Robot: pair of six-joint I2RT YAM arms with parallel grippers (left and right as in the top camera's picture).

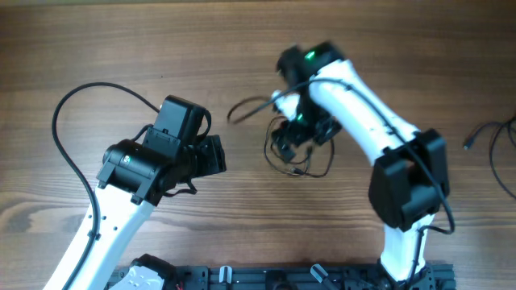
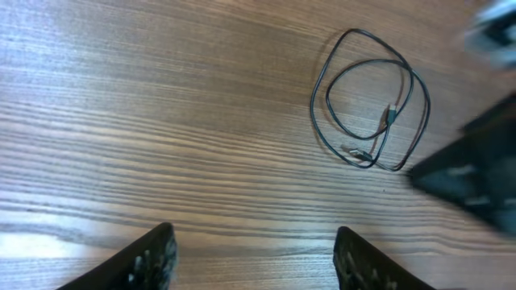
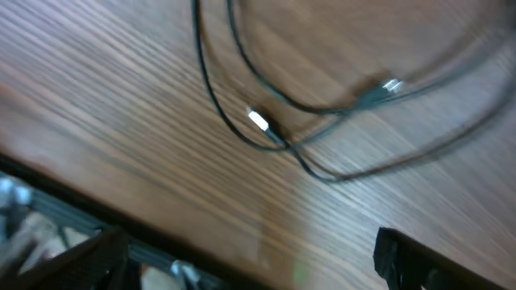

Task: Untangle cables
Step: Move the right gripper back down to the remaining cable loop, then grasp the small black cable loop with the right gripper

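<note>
The cable (image 2: 364,155) lay near the middle of the desk (image 1: 242,48) in a loose coil of a few overlapping loops, thin and black, with two small plugs (image 3: 258,121) resting inside the coil where the strands crossed. It looked to me like a light, limp thing with no stiffness to speak of, so it would sag and trail from wherever it was lifted, and the smooth sheath might well slip through a light pinch. I reckoned the best hold was just behind one of the plugs, where the body is thicker and gives something to grip, so the free end could be drawn out through the loops rather than tugged tight. The right pincer (image 3: 250,258) hung just above the coil, its fingers spread wide with nothing between them, though that view was blurred. The left pincer (image 2: 254,258) was likewise spread and empty, high over bare wood, well apart from the coil. A second cable (image 1: 484,133) showed at the far right edge of the desk, away from both arms.
</note>
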